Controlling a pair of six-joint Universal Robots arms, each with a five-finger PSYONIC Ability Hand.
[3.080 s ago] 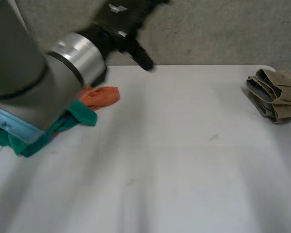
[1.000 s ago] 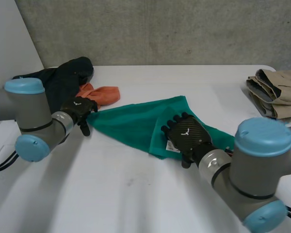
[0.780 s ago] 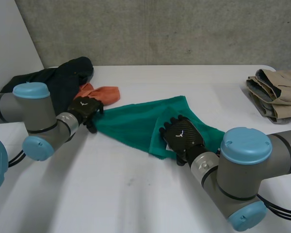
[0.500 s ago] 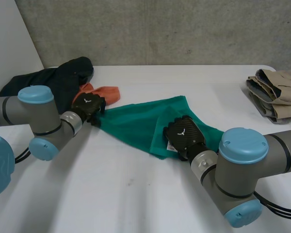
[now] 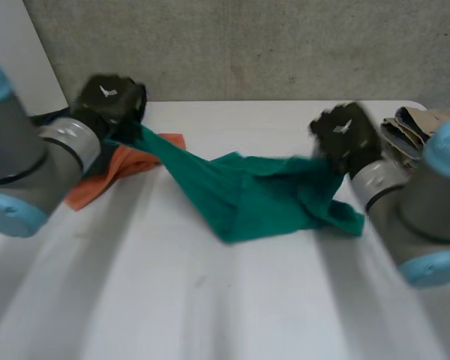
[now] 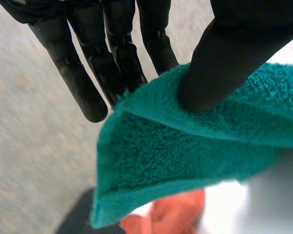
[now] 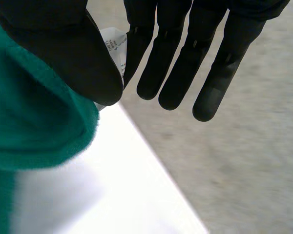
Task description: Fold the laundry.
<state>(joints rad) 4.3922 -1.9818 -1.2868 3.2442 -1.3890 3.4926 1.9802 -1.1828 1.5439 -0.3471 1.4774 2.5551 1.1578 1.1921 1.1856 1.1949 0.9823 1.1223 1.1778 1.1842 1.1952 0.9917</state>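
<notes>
1. The green towel (image 5: 262, 199) is judged not yet folded. It is strung between the two robot hands, and its sagging middle appears to rest on the white surface (image 5: 210, 300).
2. One end is pinched between the thumb and straight fingers of the right robot hand (image 5: 345, 135), beside the label (image 7: 112, 44). The opposite corner is pinched likewise by the left robot hand (image 5: 109, 101). Both are raised above the surface.
3. Farther back, an orange cloth (image 5: 97, 180) is left unfolded near the left robot hand, and a beige garment (image 5: 411, 120) is seen folded beyond the right.

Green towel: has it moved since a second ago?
Yes. The green towel is lifted and stretched; its right end, in the right hand, now sits nearer the folded beige clothes.
</notes>
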